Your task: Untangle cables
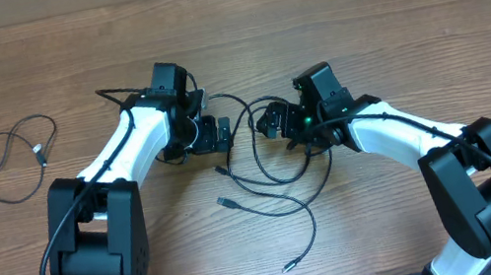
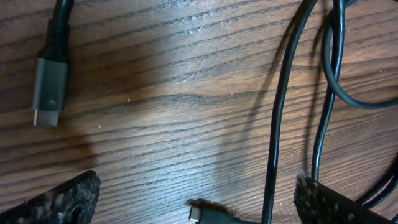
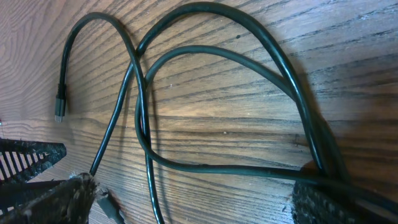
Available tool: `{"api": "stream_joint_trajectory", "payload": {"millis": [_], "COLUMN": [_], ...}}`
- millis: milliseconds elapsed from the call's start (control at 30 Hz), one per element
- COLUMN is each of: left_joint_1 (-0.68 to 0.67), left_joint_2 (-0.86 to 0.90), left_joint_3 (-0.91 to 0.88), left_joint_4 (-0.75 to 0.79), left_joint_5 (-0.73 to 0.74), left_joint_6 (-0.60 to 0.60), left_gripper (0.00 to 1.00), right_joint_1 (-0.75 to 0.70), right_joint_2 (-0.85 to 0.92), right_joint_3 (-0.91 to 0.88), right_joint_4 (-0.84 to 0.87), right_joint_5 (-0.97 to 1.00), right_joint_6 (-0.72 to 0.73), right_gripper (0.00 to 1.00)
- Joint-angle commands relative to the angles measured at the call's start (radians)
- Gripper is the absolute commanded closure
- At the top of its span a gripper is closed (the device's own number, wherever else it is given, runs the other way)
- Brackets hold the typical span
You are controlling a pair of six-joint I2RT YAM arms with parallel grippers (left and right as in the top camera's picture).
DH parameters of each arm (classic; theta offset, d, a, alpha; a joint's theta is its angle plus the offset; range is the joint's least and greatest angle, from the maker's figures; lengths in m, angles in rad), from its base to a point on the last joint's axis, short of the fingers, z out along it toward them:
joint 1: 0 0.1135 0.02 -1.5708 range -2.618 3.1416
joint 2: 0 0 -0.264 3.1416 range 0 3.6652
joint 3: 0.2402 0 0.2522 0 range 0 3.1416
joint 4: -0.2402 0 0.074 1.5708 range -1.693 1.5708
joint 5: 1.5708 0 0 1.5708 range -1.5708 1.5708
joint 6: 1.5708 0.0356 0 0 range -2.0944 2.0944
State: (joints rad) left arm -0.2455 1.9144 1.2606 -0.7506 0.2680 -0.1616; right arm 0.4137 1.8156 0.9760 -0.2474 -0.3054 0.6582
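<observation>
The cables (image 1: 271,181) lie in a loose tangle on the middle of the table, between the two grippers. They are thin black cords, round and smooth, crossing in wide loops, and small plug ends trail toward the near edge. A separate cable (image 1: 9,157) lies coiled well apart at the far left.

In the left wrist view a grey plug (image 2: 50,93), flat and blocky with a paler tip, lies on the wood away from two cords that run down the right side.

The left gripper (image 1: 215,135) sits low at the tangle's left edge, its jaws spread wide and clamping nothing. The right gripper (image 1: 270,121), at the tangle's right edge, is spread just as wide. One cord runs up to its rough, dark finger (image 3: 323,202), but I cannot tell whether they touch.

The table (image 1: 385,14) is brown, matte wood grain with fine streaks and faint scratches, and it fills every view.
</observation>
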Motion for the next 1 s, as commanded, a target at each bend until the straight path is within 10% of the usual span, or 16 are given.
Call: {"api": "stream_joint_trajectory", "payload": {"millis": [0, 967], "left_joint_1": [0.003, 0.003], "left_joint_2": [0.010, 0.010], "left_joint_3": [-0.004, -0.004], "left_joint_4": [0.003, 0.003], "left_joint_5": [-0.010, -0.010], "left_joint_6": [-0.002, -0.003], "left_gripper": [0.01, 0.00], "right_joint_1": [-0.003, -0.006], "right_joint_2": [0.025, 0.025], "right_joint_3": [-0.019, -0.010], "right_joint_4": [-0.008, 0.016], "right_joint_5": [0.034, -0.013], "right_joint_6": [0.000, -0.002], "right_gripper": [0.00, 0.00]}}
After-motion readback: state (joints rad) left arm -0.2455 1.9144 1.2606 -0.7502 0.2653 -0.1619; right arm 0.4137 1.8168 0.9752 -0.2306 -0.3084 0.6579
